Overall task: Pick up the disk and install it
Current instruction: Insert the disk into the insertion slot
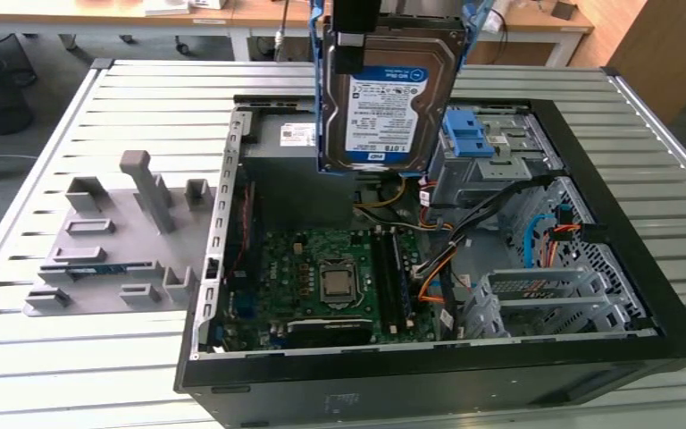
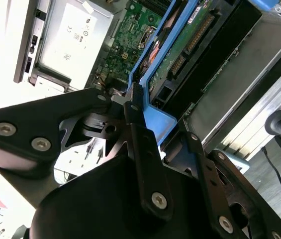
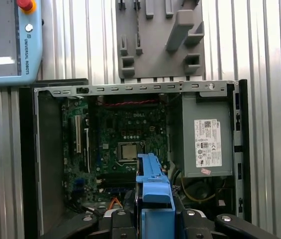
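Exterior view: flat silver-metal disk [image 1: 389, 98] with white-and-blue label and blue plastic carrier frame hangs before grey metal power-supply box [image 1: 274, 165], hiding part of it from you. Carrier frame's upper end runs past picture edge.
First wrist view: black gripper [image 3: 154, 217] cropped at edge. Your sight of green motherboard [image 3: 105, 134] partly blocked by carrier frame. Blue-rimmed grey teach pendant [image 3: 11, 45] cropped too.
Second wrist view: disk's far end cut off.

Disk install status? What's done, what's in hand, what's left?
Done: pickup. The end effector is shut on the silver-metal hard drive, gripping its blue plastic carrier frame.
In hand: the drive hangs upright above the open black computer case.
Left: installing. The drive sits in no bay yet; the grey metal cage with the blue plastic latch lies to the exterior view's right of it.
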Available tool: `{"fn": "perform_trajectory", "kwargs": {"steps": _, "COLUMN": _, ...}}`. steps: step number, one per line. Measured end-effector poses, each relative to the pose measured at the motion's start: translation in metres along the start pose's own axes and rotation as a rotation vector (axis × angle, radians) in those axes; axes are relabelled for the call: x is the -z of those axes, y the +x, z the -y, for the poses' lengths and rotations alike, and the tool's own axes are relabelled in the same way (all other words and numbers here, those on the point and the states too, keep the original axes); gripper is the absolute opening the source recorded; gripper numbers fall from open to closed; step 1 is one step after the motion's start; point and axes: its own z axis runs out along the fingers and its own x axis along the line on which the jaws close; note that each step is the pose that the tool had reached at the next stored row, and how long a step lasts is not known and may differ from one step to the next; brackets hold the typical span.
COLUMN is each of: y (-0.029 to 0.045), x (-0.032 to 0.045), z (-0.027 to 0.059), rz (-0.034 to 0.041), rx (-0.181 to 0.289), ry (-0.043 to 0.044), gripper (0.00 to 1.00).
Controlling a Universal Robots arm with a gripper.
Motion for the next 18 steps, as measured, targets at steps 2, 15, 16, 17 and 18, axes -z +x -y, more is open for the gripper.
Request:
{"fn": "perform_trajectory", "kwargs": {"steps": 2, "y": 0.0009, "x": 0.0000, "z": 0.0033, "rz": -0.0001, "rx": 0.000, "ry": -0.0001, "gripper": 0.36}}
{"fn": "perform_trajectory", "kwargs": {"steps": 15, "y": 0.0251, "x": -0.0007, "z": 0.0085, "rz": 0.0000, "rx": 0.000, "ry": -0.0001, "gripper": 0.36}}
{"fn": "perform_trajectory", "kwargs": {"steps": 16, "y": 0.0274, "x": -0.0008, "z": 0.0087, "rz": -0.0002, "rx": 0.000, "ry": -0.0002, "gripper": 0.36}}
{"fn": "perform_trajectory", "kwargs": {"steps": 17, "y": 0.0296, "x": -0.0009, "z": 0.0088, "rz": 0.0000, "rx": 0.000, "ry": -0.0001, "gripper": 0.36}}
{"fn": "perform_trajectory", "kwargs": {"steps": 18, "y": 0.0320, "x": -0.0010, "z": 0.0090, "rz": 0.0000, "rx": 0.000, "ry": -0.0001, "gripper": 0.36}}
